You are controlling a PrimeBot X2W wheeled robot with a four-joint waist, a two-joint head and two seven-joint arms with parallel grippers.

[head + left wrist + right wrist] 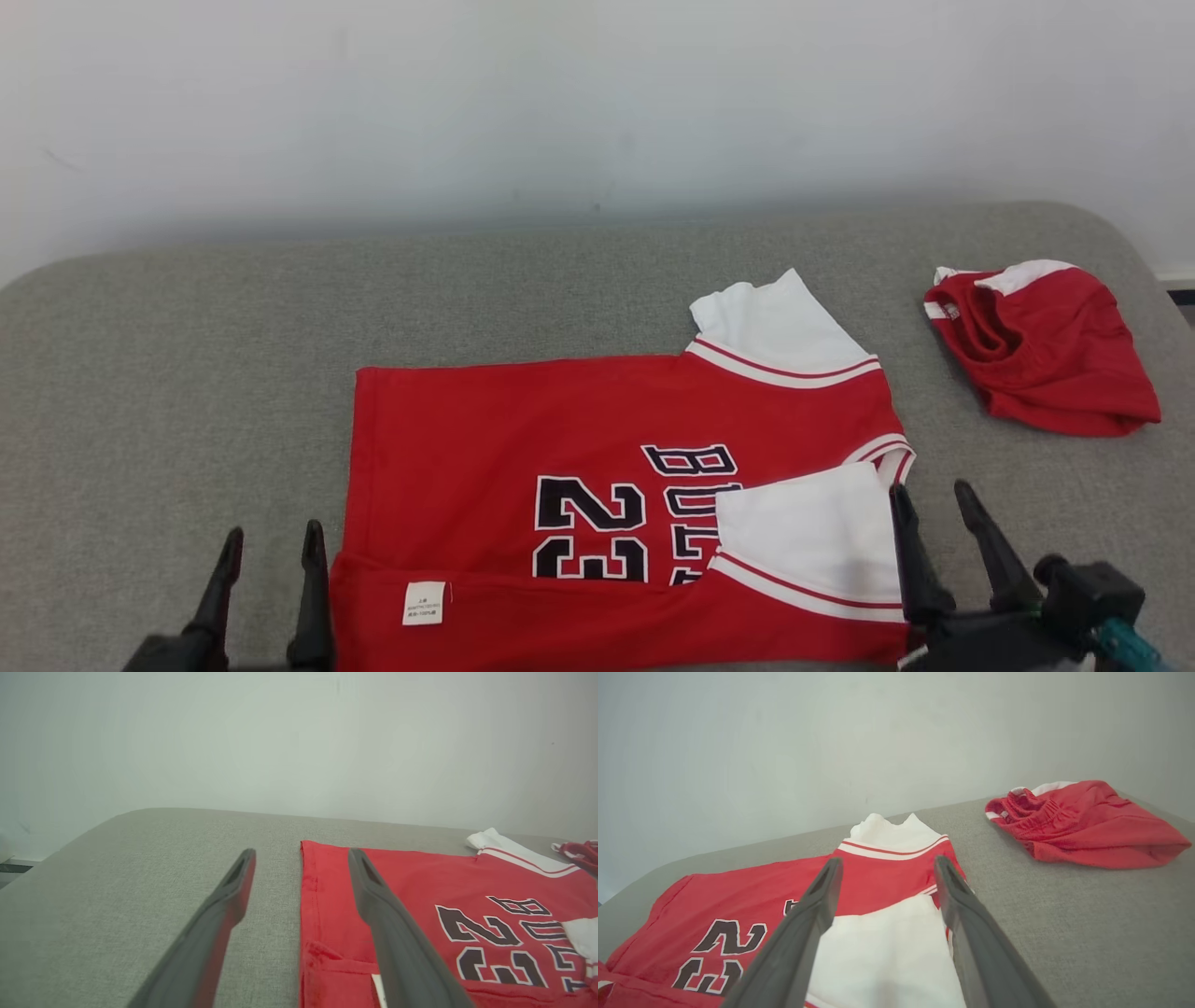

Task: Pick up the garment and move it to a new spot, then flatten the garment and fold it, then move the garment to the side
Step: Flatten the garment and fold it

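The garment (523,439) is a red jersey with white sleeves and a black "23", lying flat on the grey surface with its near edge folded over, a white label showing on the fold. My left gripper (271,551) stands open at the jersey's lower-left corner, its fingers (373,891) in the air just left of the left hem of the garment (420,882). At the folded white sleeve on the near right, my right gripper (934,509) is open too, its fingers (817,900) poised over the sleeve of the garment (887,942). Neither holds anything.
A second red and white garment (1046,350) lies bunched at the far right of the grey padded surface (187,355), also seen as a bunched garment (1087,821) in the right wrist view. A pale wall rises behind. Bare grey surface extends left of the jersey.
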